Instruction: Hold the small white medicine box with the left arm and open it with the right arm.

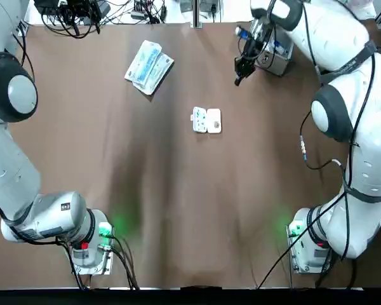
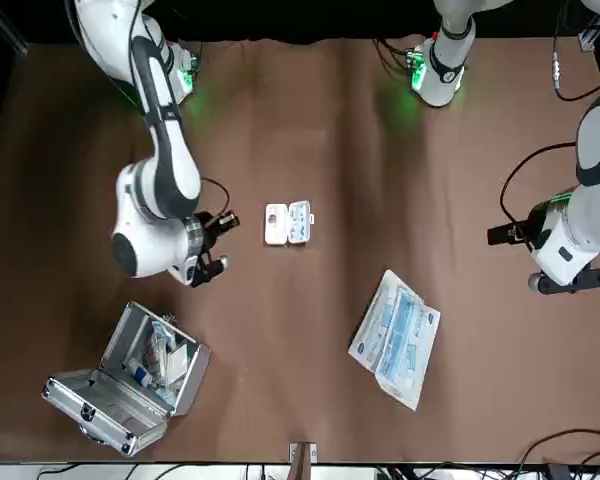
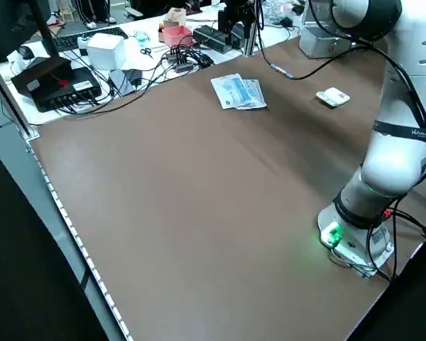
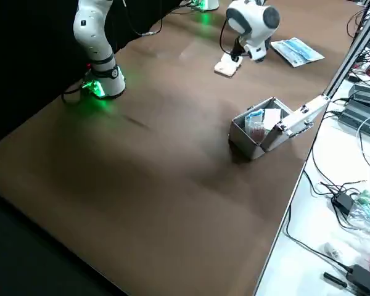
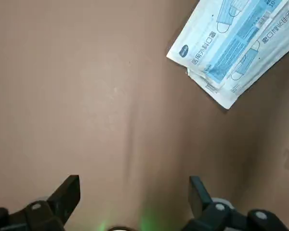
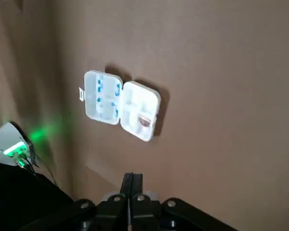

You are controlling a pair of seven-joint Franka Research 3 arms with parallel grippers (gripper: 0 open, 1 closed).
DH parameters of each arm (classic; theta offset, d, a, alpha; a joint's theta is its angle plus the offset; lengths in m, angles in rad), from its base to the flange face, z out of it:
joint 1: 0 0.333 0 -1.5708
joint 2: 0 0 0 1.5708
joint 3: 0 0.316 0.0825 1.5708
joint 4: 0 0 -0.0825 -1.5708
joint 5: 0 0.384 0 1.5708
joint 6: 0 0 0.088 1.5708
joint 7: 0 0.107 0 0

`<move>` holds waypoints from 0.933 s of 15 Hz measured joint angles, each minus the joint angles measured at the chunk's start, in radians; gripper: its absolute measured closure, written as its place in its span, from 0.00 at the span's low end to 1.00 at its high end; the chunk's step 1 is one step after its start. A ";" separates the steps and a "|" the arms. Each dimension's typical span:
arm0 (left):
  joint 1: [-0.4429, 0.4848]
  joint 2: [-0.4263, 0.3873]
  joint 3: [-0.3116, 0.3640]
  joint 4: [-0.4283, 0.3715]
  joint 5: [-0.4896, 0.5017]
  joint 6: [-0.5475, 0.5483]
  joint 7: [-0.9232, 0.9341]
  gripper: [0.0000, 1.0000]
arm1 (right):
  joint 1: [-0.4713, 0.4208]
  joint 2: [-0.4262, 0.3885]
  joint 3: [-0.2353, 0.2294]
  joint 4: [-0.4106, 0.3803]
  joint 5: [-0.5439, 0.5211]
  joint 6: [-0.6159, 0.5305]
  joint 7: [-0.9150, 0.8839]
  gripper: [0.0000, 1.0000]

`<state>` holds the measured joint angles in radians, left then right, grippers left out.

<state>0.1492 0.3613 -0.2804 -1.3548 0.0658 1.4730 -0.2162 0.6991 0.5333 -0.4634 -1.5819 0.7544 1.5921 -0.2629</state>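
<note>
The small white medicine box (image 1: 206, 120) lies in the middle of the brown table with its lid folded flat open, showing blue-dotted and white compartments (image 6: 121, 105). No gripper touches it (image 2: 288, 222). My right gripper (image 1: 240, 77) hangs above the table beyond and to the right of the box, near the metal case; the right wrist view shows its fingers (image 6: 132, 185) pressed together with nothing between them. My left gripper (image 5: 133, 192) is open and empty, over bare table near the mask packets, well away from the box.
A stack of blue-and-white mask packets (image 1: 148, 67) lies far left of the box. An open metal case (image 2: 130, 380) with supplies stands at the far right corner. Cables and equipment (image 3: 113, 71) line the table's far edge.
</note>
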 joint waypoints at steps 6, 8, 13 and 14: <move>0.001 -0.004 0.008 0.002 0.000 0.000 0.000 0.00 | 0.000 -0.005 -0.097 0.159 -0.078 -0.159 0.046 0.97; 0.011 -0.006 0.012 0.005 0.000 0.000 0.000 0.00 | 0.000 -0.005 -0.111 0.209 -0.116 -0.188 0.066 0.94; 0.024 -0.045 0.017 0.014 0.000 0.006 0.000 0.01 | 0.000 -0.012 -0.141 0.311 -0.195 -0.236 0.127 0.70; 0.024 -0.054 0.018 0.015 0.000 0.010 0.000 0.00 | 0.001 -0.017 -0.146 0.325 -0.210 -0.248 0.132 0.70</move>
<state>0.1727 0.3074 -0.2620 -1.3401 0.0657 1.4832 -0.2162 0.6996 0.5168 -0.6091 -1.2568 0.5440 1.3438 -0.1305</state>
